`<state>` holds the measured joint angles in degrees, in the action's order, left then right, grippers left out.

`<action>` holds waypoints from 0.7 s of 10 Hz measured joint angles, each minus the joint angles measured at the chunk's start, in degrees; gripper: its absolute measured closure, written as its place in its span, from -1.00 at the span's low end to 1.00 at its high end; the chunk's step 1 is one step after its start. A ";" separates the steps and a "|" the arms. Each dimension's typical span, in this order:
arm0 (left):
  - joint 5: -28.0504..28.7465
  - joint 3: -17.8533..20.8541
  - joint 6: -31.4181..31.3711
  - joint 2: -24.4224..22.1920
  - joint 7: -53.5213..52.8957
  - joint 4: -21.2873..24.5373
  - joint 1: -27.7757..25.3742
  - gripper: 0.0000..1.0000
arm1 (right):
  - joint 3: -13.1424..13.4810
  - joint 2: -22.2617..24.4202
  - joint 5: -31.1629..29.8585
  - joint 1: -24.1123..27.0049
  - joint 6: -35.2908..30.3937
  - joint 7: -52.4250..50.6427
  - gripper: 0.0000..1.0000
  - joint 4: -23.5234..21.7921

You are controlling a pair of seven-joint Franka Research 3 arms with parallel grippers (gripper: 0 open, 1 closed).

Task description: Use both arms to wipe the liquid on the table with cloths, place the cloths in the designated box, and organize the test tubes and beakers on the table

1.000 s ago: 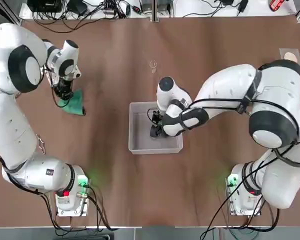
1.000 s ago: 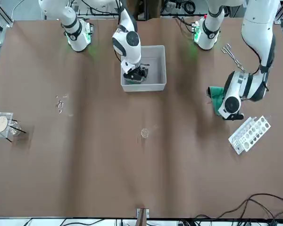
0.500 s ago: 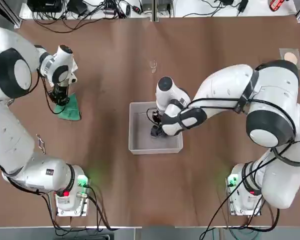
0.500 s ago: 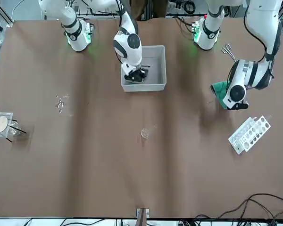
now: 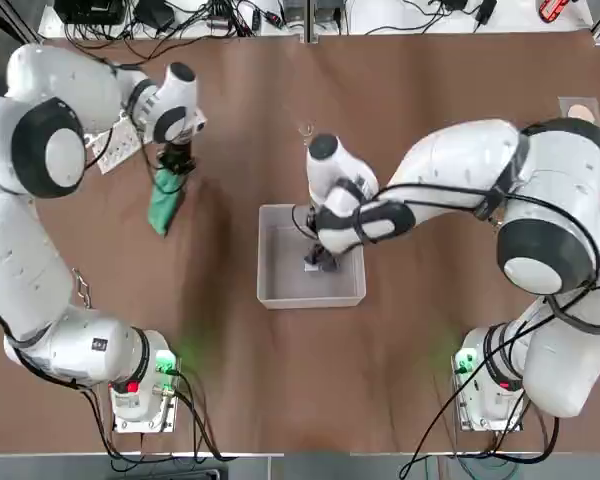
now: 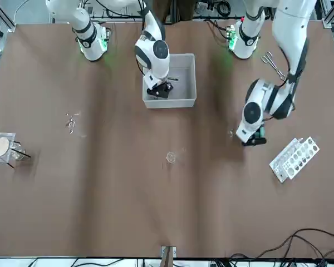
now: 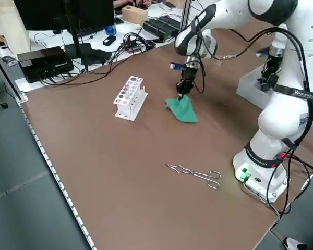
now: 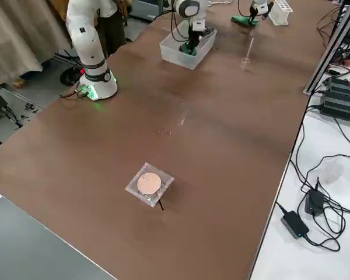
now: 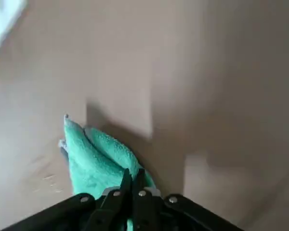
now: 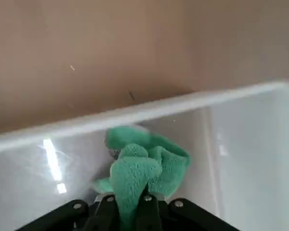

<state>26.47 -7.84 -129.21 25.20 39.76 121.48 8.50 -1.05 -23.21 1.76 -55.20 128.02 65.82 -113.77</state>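
My left gripper [image 5: 170, 163] is shut on a bright green cloth [image 5: 161, 205] that trails flat on the brown table [image 5: 230, 380], left of the box and near the white rack. The left wrist view shows the cloth [image 9: 91, 163] pinched between the closed fingers. My right gripper [image 5: 318, 258] reaches down into the white box [image 5: 270, 290] and is shut on a second cloth, which shows green [image 10: 144, 159] in its wrist view. A tiny clear beaker [image 5: 306, 130] stands just beyond the box. Test tubes are out of view.
A white rack with round holes [image 6: 295, 158] lies by the left arm. Metal tongs [image 7: 195, 173] rest near the left arm's base. A clear square dish with a tan disc [image 6: 1, 147] sits at the far right edge. Small droplets [image 6: 72, 121] mark the table's right half.
The left gripper has dragged the green cloth from near the table's left edge toward the far side and the centre. The right gripper has gone from open to shut inside the box.
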 joint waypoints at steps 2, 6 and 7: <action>-0.30 -4.96 -0.44 5.40 9.01 -9.89 0.20 0.96 | 4.36 3.36 -0.99 0.10 -19.58 -3.97 0.77 11.20; -0.39 -10.03 1.88 8.72 17.34 -19.11 0.75 0.96 | 18.77 4.92 -1.33 1.19 -30.07 -26.18 0.80 16.92; -0.39 -9.95 3.38 9.00 16.57 -17.54 0.48 0.96 | 21.17 4.76 -1.44 3.43 -30.17 -32.15 0.80 16.39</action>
<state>26.08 -17.78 -125.83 34.20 56.33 103.94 8.99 20.12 -18.46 0.33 -51.76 97.86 33.66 -97.38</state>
